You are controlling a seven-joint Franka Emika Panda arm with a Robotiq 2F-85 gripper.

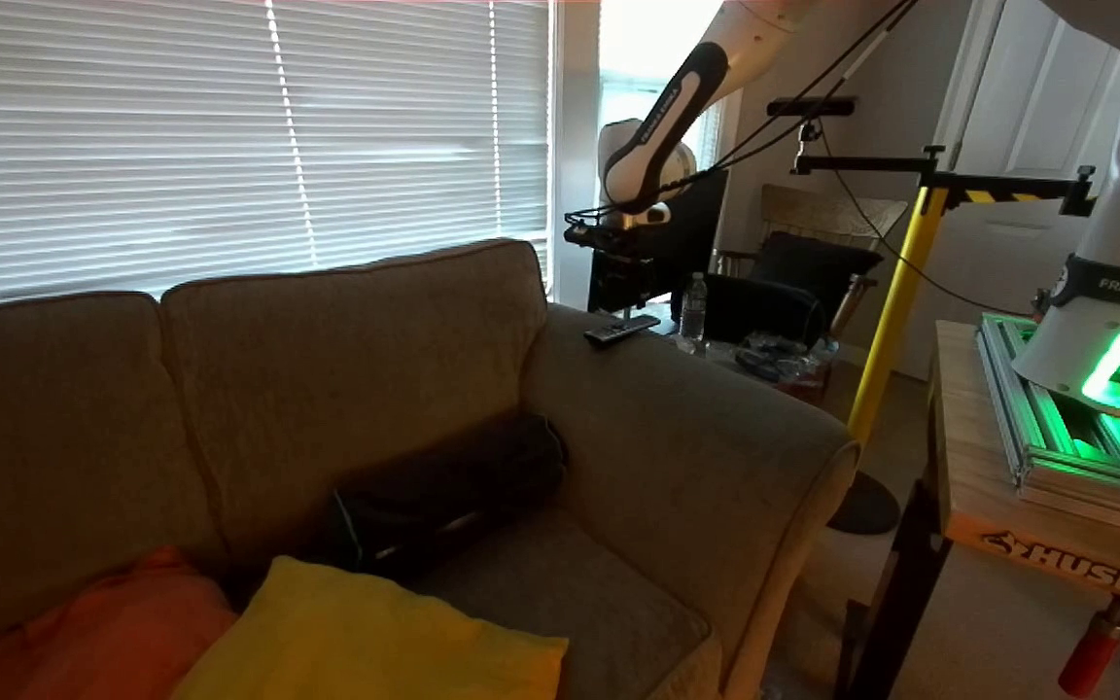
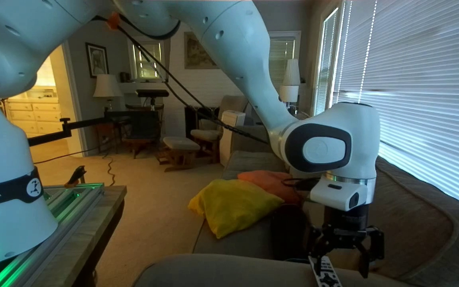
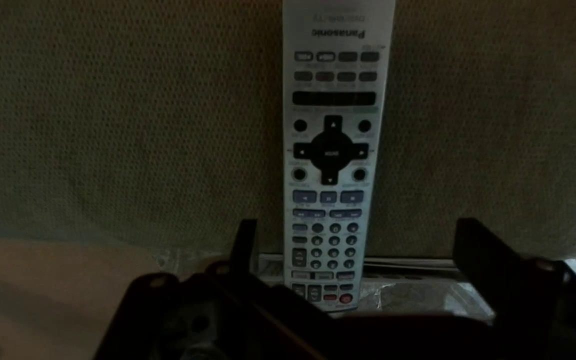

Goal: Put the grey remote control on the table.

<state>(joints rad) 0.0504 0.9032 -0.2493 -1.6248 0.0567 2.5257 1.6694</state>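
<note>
The grey remote control point(image 1: 621, 332) lies on the sofa arm point(image 1: 686, 389). In the wrist view the remote point(image 3: 330, 160) has a light grey face with dark buttons, and its lower end sticks out past the edge of the fabric. It also shows in an exterior view point(image 2: 326, 273), cut by the lower edge. My gripper point(image 3: 358, 232) points down over the remote with its fingers wide apart, one on each side. The left finger is closer to the remote than the right. The gripper point(image 2: 342, 269) holds nothing. A table behind the sofa arm is mostly hidden.
Past the sofa arm stand a clear bottle point(image 1: 693, 308) and crumpled plastic point(image 1: 784, 355). A black monitor point(image 1: 657, 243) stands behind the gripper. A dark bolster point(image 1: 453, 486), a yellow pillow point(image 1: 375, 632) and an orange pillow point(image 1: 103, 622) lie on the sofa. A yellow stand point(image 1: 895, 311) is near the robot's workbench.
</note>
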